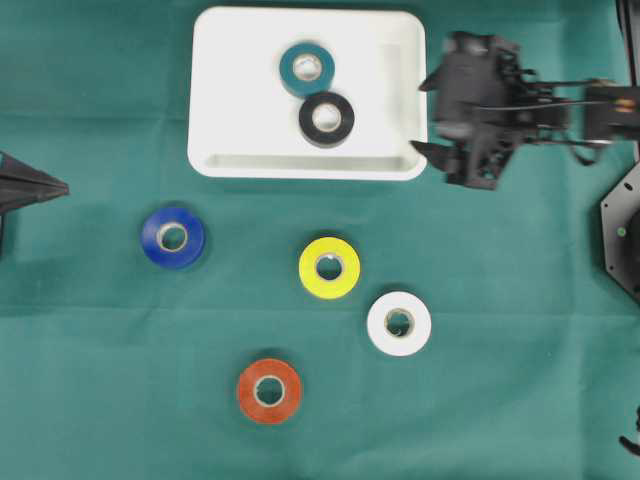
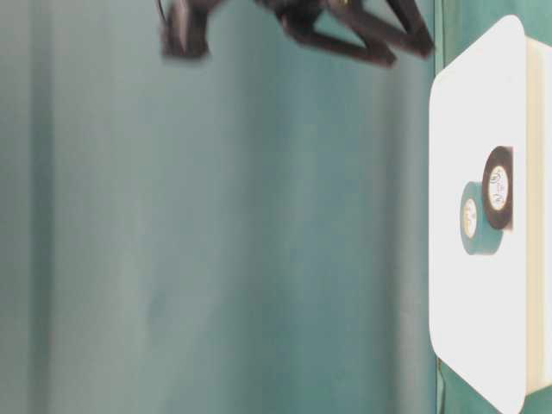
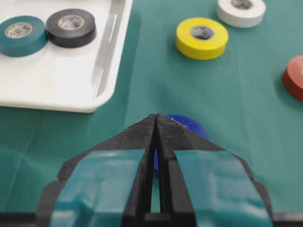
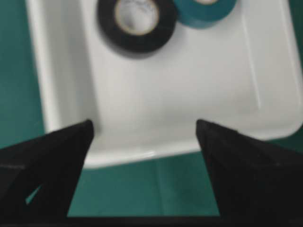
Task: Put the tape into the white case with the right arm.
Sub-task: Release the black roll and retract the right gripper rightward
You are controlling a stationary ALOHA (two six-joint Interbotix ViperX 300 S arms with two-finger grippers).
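The white case [image 1: 230, 150] holds black tape [image 1: 326, 118] touching teal tape [image 1: 306, 68]. Right wrist view shows right fingers [image 4: 47, 151] apart, empty; left wrist and overhead views show left fingers [image 3: 142, 142] together.

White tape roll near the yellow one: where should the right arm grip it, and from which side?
The white tape roll lies flat on the green cloth, hole up, clear of the yellow roll. Probably best from straight above: jaws across the outer rim, or one finger in the hole pinching the wall. The right gripper is open and empty.
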